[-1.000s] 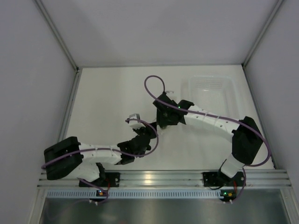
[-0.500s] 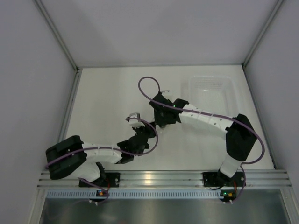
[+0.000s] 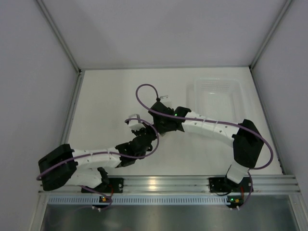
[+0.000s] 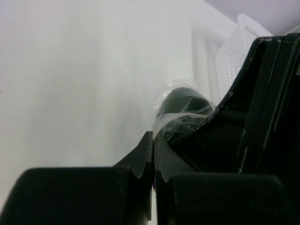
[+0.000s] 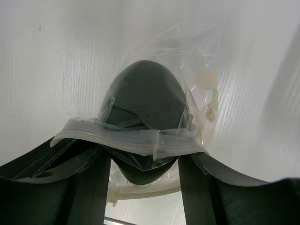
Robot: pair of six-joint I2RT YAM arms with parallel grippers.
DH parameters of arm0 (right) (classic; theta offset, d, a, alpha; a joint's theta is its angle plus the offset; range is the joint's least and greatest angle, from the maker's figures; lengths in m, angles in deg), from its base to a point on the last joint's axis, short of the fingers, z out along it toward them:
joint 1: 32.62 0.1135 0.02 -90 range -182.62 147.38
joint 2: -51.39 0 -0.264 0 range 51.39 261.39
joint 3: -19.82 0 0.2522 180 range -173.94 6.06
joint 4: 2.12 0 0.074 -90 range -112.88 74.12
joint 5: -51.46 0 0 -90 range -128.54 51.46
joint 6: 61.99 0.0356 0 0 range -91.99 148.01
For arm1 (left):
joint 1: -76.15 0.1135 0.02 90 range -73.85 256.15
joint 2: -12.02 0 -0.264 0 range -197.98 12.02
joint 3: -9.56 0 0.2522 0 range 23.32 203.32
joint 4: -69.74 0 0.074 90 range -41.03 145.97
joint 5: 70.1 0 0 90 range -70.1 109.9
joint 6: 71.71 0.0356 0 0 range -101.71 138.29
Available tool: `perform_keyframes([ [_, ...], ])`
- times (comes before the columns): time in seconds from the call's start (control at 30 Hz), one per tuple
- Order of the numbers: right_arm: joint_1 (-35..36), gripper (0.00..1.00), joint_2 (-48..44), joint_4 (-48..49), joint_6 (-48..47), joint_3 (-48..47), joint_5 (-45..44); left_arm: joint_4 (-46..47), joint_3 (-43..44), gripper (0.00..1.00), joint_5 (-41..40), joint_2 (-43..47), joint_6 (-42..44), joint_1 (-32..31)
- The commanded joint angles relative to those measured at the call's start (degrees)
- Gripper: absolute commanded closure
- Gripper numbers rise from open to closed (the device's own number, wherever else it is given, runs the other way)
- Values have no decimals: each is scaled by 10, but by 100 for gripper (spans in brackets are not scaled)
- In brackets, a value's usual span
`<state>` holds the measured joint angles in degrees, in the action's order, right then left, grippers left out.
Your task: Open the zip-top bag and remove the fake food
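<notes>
White table [image 3: 106,106] in a white-walled enclosure: both arms meet at the zip-top bag [image 5: 197,56], left of the clear tray [image 3: 219,98].
The bag is held to the left of the tray and nearer the arm bases than the tray; in the top view the gripper bodies hide it. The fake food [image 5: 145,96] sits inside the bag, and the white zip strip crosses its lower part. The left gripper [image 4: 153,140], on the side of the bag away from the tray, has its fingers pressed together on the bag's edge film. The right gripper [image 5: 144,159], on the tray side, has its fingers at a medium gap, one against each side of the food, with the food's lower end between them.
</notes>
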<state>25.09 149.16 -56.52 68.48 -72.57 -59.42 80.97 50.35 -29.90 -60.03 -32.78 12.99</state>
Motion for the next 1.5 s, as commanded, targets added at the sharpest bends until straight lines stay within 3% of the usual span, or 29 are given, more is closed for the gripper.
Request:
perform_keyframes([
  [0.0, 16, 100, -48, 79, 37, -2, 6, 18, 14, 100, 32, 22, -23, -3],
  [0.13, -2, 100, -51, 104, 78, -7, -7, 109, -17, 100, 33, 10, 22, -35],
  [0.37, -37, 100, -48, 125, 101, -21, 24, 367, -101, 100, 113, -46, 135, -58],
  [0.47, -45, 100, -48, 140, 115, -24, 57, 408, -111, 100, 118, -77, 157, -65],
  [0.6, -46, 100, -48, 138, 116, -40, 73, 408, -97, 100, 106, -104, 163, -65],
  [0.7, -32, 100, -39, 108, 81, -50, 34, 393, -87, 100, 83, -89, 137, -65],
  [0.87, -4, 100, -29, 83, 42, -18, 22, 222, -25, 100, 41, -39, 110, -63],
  [1.07, 47, 100, -55, 74, 16, 29, -11, 169, -22, 100, 142, -13, 37, 22],
  [1.2, 57, 100, -65, 83, -13, 64, 48, 170, -23, 100, 139, 10, 59, 36],
  [1.47, 87, 100, -104, 128, -72, 99, 61, 169, -19, 100, 191, 21, 64, 73],
])
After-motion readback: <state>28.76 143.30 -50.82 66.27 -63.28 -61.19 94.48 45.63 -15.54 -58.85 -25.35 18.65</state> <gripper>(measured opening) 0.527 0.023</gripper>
